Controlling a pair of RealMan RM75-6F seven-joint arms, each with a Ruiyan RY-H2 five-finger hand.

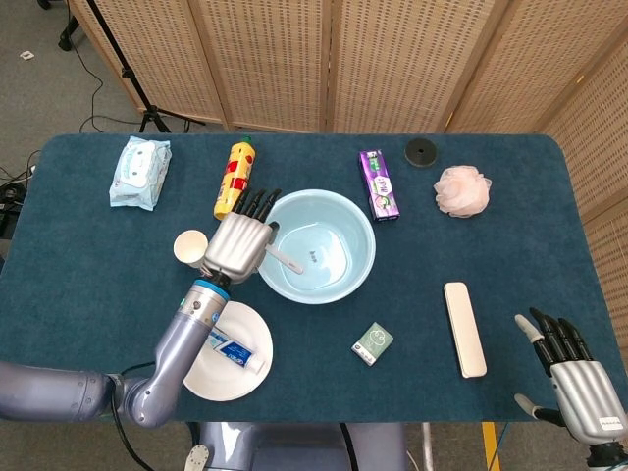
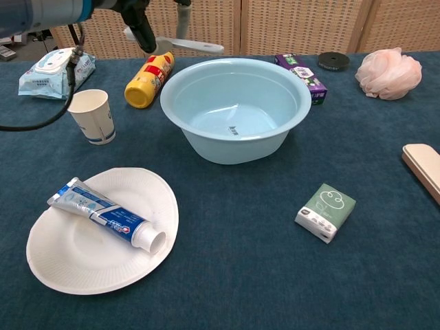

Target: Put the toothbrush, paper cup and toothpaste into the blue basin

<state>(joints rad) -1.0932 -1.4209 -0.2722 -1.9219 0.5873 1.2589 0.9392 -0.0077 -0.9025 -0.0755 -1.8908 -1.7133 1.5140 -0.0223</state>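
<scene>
My left hand [image 1: 237, 243] holds the white toothbrush [image 1: 286, 261] above the left rim of the blue basin [image 1: 345, 211]; the chest view shows the toothbrush [image 2: 194, 45] sticking out rightward from that left hand [image 2: 141, 24] over the blue basin [image 2: 275, 137]. The paper cup [image 1: 188, 245] stands upright left of the basin, also the paper cup [image 2: 90, 115] in the chest view. The toothpaste [image 1: 235, 349] lies on a white plate [image 1: 204, 378]; the toothpaste [image 2: 106, 216] shows whole on the plate [image 2: 75, 265]. My right hand [image 1: 579, 385] is open at the table's near right edge.
A yellow bottle [image 1: 232, 178] lies behind the cup, a wipes pack [image 1: 139, 171] at far left. A purple box [image 1: 379, 184], black disc [image 1: 421, 152] and pink sponge [image 1: 462, 190] sit at the back right. A white case [image 1: 464, 328] and small green box [image 1: 374, 342] lie nearer.
</scene>
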